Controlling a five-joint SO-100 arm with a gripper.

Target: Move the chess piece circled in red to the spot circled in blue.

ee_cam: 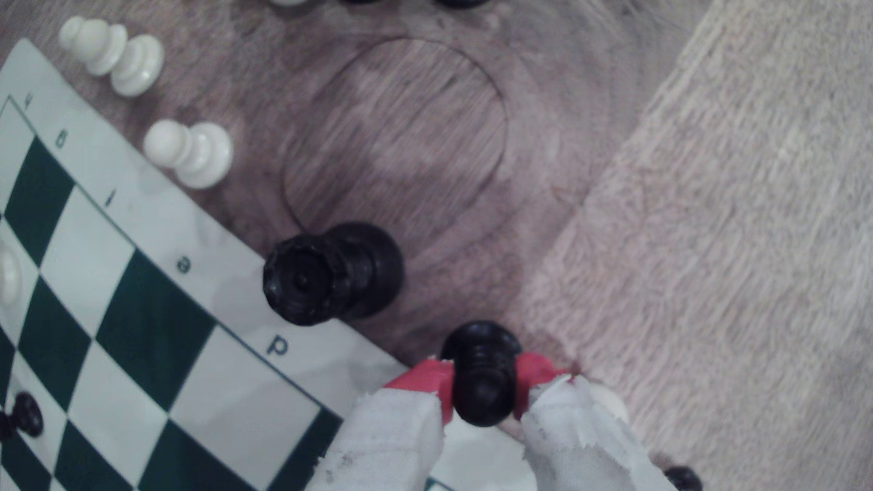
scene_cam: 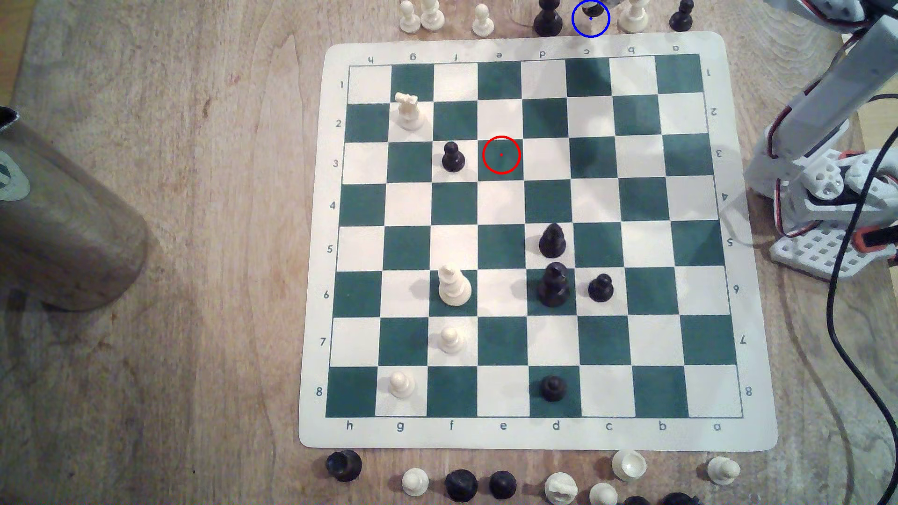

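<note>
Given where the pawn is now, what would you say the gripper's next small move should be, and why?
Probably lower a little and open. The gripper is shut on the black pawn beyond the board's edge, over bare wood beside the taller black piece, and the exterior view shows a dark piece inside the blue ring.

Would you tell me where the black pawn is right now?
In the wrist view the black pawn sits between the gripper fingers, off the board's edge beside a taller black piece.

Wood-grain tabletop point(scene_cam: 170, 364) w/ soft light
</note>
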